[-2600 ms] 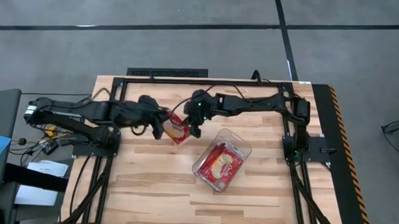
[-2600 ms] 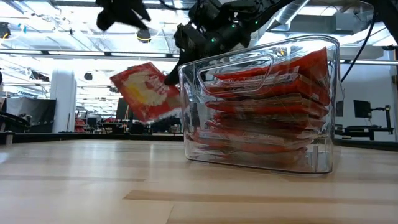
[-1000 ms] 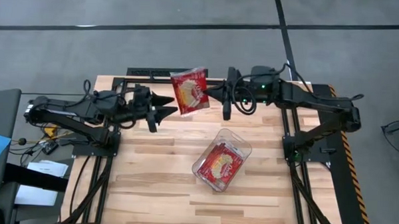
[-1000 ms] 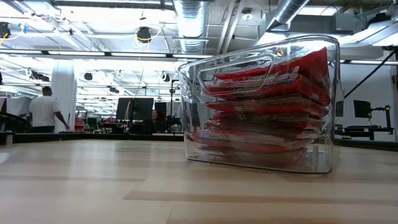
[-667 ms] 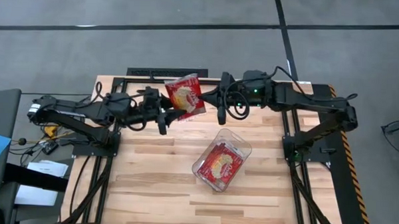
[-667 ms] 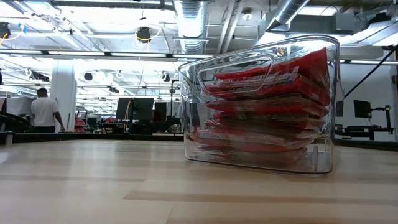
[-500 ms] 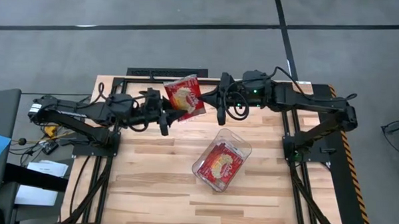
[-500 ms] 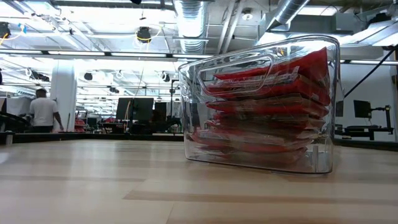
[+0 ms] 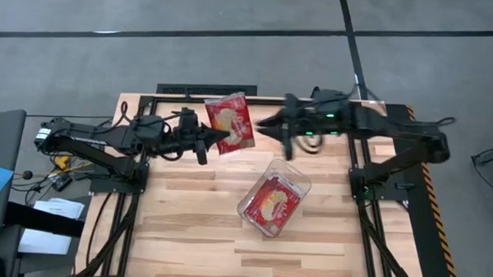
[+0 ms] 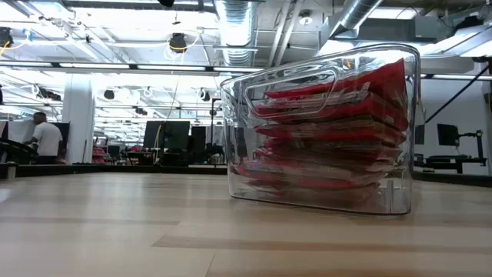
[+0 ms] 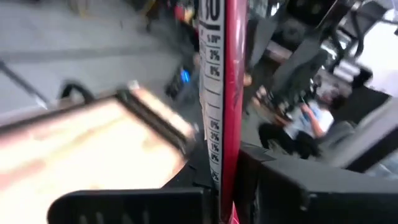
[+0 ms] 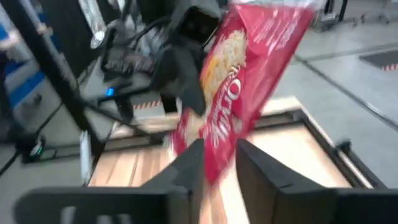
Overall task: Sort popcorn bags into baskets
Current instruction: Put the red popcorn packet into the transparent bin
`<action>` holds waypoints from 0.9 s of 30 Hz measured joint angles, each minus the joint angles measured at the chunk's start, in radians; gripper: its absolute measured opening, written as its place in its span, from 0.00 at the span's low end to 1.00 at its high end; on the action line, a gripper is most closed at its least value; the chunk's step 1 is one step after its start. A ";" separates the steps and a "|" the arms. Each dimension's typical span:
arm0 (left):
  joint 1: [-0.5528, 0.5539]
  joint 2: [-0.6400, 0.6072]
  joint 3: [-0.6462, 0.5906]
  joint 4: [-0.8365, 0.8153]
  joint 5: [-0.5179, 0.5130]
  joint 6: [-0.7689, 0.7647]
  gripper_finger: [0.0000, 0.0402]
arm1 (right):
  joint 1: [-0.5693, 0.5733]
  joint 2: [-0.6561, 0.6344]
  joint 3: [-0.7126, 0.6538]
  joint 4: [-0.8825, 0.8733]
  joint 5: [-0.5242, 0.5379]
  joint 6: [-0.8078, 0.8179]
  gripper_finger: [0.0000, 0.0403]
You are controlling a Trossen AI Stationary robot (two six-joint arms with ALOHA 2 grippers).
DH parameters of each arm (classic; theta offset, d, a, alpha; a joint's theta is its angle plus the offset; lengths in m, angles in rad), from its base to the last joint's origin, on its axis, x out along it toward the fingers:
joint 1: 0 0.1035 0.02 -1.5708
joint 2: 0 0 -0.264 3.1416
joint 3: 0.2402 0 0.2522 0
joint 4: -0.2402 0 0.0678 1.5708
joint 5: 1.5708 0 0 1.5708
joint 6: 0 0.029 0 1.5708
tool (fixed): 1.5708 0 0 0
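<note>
a: where is the flat red glossy popcorn packet with the pale oval picture (image 9: 233,123) now?

b: it hangs in the air above the far part of the pale wooden counter (image 9: 186,227), between the two arms. the left end effector (image 9: 219,137) is pressed together on its left edge; in the left wrist view the packet (image 11: 222,93) stands edge-on between the dark fingers (image 11: 130,205).

a: and the right end effector (image 9: 263,124)?

b: it is just beside the packet on the other side, and in the right wrist view its two fingers (image 12: 186,168) stand a little spread with the packet's corner (image 12: 249,87) at the gap. i cannot tell whether they touch it or not.

a: how will the packet handle, do you think?

b: i judge it is light and thin. it keeps its flat shape while held by one edge only, so it is rather stiff, but the film looks glossy and probably slippery. i would take it at the sealed edge, not at the middle, where the content may shift or be crushed.

a: where must it go?

b: into the clear colourless plastic rectangular tub (image 9: 298,175), which stands near the middle of the counter. in the low view this tub (image 10: 403,115) is already stacked with red packets (image 10: 330,138) nearly to the rim, so the last one should be laid flat on top.
</note>
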 joint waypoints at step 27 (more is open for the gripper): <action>-0.066 0.545 0.067 0.064 0.666 -0.552 0.01 | 0.218 -0.443 0.000 -0.489 0.381 0.138 0.29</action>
